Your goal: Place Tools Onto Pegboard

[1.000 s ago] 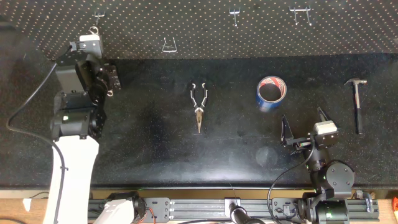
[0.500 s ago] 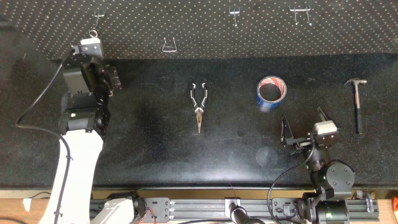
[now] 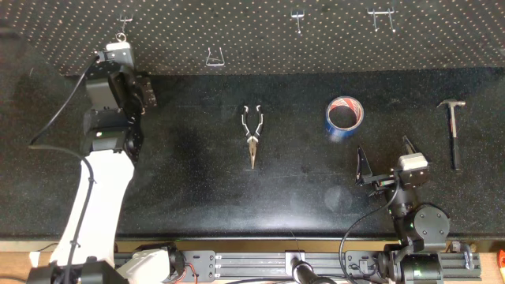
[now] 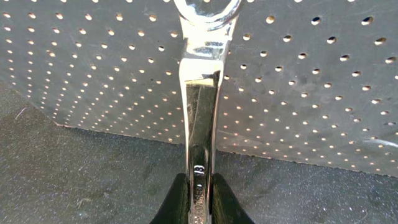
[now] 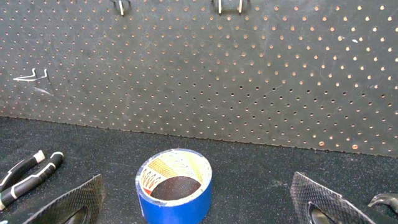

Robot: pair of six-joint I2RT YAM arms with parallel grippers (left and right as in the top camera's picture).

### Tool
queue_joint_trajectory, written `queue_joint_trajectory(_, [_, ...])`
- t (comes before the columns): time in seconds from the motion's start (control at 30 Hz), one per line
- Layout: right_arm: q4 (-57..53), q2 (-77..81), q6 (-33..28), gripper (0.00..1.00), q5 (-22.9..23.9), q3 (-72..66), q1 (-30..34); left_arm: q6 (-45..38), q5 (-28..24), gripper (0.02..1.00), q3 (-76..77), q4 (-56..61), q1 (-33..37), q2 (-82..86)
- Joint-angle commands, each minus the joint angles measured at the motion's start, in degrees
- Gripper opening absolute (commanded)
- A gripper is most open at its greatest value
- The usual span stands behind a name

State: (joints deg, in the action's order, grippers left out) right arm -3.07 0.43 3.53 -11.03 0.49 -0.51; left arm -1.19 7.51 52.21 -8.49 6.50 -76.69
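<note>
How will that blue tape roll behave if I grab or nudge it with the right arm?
The blue tape roll lies flat, hole up, so it should slide rather than roll if pushed. Its wound ring looks stiff, probably light. The smooth outer wall might slip in a pinch.

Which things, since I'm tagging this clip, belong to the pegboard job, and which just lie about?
Job: wrench in the left gripper, pliers, tape roll, hammer, pegboard, hooks.
Just there: black table mat.
</note>
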Motion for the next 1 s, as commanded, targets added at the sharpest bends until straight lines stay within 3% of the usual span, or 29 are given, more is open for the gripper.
queue_joint_trajectory(0.03, [-0.3, -0.4, -0.8, 0.976, 0.1, -0.2, -0.4, 0.3, 1.1, 0.029, 3.0, 1.4, 0.3, -4.6])
queue_joint_trajectory(0.1, [-0.3, -0.4, -0.8, 0.974, 0.1, -0.2, -0.4, 0.3, 1.1, 0.031, 5.0, 3.2, 0.7, -7.7])
queue_joint_trajectory(0.13, [-0.3, -0.4, -0.8, 0.976, 0.1, -0.2, -0.4, 0.3, 1.1, 0.115, 5.4, 4.0, 1.0, -8.4])
queue_joint_trajectory(0.2, [-0.3, -0.4, -0.8, 0.976, 0.1, -0.2, -0.4, 0.3, 1.0, 0.761, 5.5, 6.9, 2.2, -8.8])
queue_joint_trajectory(0.23, [-0.3, -0.4, -0.8, 0.976, 0.1, -0.2, -0.4, 0.3, 1.0, 0.923, 5.6, 6.9, 2.5, -8.5])
queue_joint_trajectory(0.27, [-0.3, -0.4, -0.8, 0.976, 0.1, -0.2, -0.4, 0.3, 1.2, 0.996, 5.6, 6.6, 2.6, -8.2])
queue_joint_trajectory(0.4, [-0.3, -0.4, -0.8, 0.976, 0.1, -0.2, -0.4, 0.3, 1.5, 0.996, 6.9, -4.9, 2.4, 0.1])
queue_joint_trajectory(0.43, [-0.3, -0.4, -0.8, 0.976, 0.1, -0.2, -0.4, 0.4, -0.8, 0.996, 7.7, -9.4, 2.4, 2.9])
queue_joint_trajectory(0.53, [-0.3, -0.4, -0.8, 0.976, 0.1, -0.2, -0.4, 0.6, -16.5, 0.996, 8.6, -20.6, 2.4, 7.5])
queue_joint_trajectory(0.6, [-0.3, -0.4, -0.8, 0.976, 0.1, -0.2, -0.4, 1.9, -18.8, 0.996, 8.6, -23.9, 2.4, 7.8])
queue_joint_trajectory(0.7, [-0.3, -0.4, -0.8, 0.976, 0.1, -0.2, -0.4, 4.2, -19.0, 0.996, 8.6, -26.8, -2.6, 7.8])
queue_joint_trajectory(0.87, [-0.3, -0.4, -0.8, 0.974, 0.1, -0.2, -0.4, 10.5, -18.3, 0.996, 8.6, -26.7, -17.0, 7.8])
queue_joint_trajectory(1.0, [-0.3, -0.4, -0.8, 0.976, 0.1, -0.2, -0.4, 13.6, -18.2, 0.996, 8.6, -26.7, -19.3, 7.8])
